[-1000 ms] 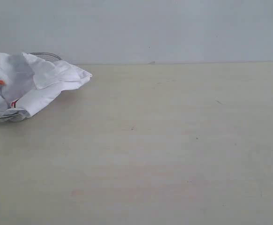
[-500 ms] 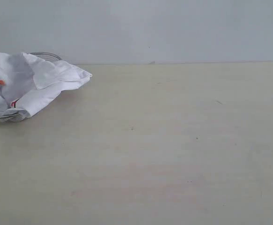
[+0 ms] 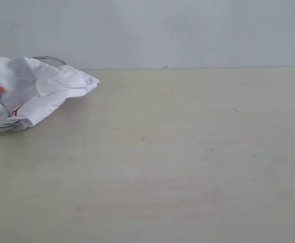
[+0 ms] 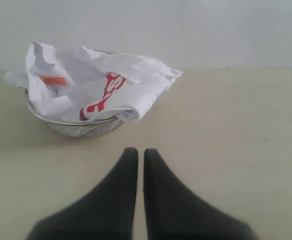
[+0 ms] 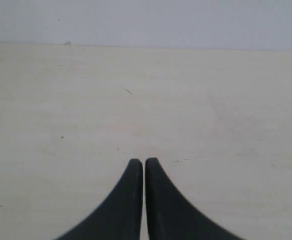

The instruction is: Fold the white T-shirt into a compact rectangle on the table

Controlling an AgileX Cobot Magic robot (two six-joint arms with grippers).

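The white T-shirt (image 3: 36, 91) lay crumpled in a wire basket (image 3: 5, 126) at about ten o'clock in the exterior view. One flap spilled over the rim toward three o'clock, and none of the shirt was spread on the tabletop (image 3: 187, 152). Neither arm showed in that view. In its wrist view the left hand (image 4: 135, 155) was clenched and empty, fingertips all but touching. It hung some way above bare tabletop, facing the basket and well apart from it. The right hand (image 5: 143, 162) was clenched and empty too, with only bare tabletop before it.

The step in hand looked to be fetching the shirt out of the basket. To do it well, the left hand would need to spread its jaws before reaching the cloth. It should then pinch one loose layer, probably the overhanging flap or the fabric near the orange neck tag (image 4: 52, 80), rather than dig into the bundle by the red lettering (image 4: 103, 95). Lifting until the cloth left the rim should keep the light basket from dragging or tipping. Setting the shirt down at about four o'clock from the basket would let the right hand share the spreading.
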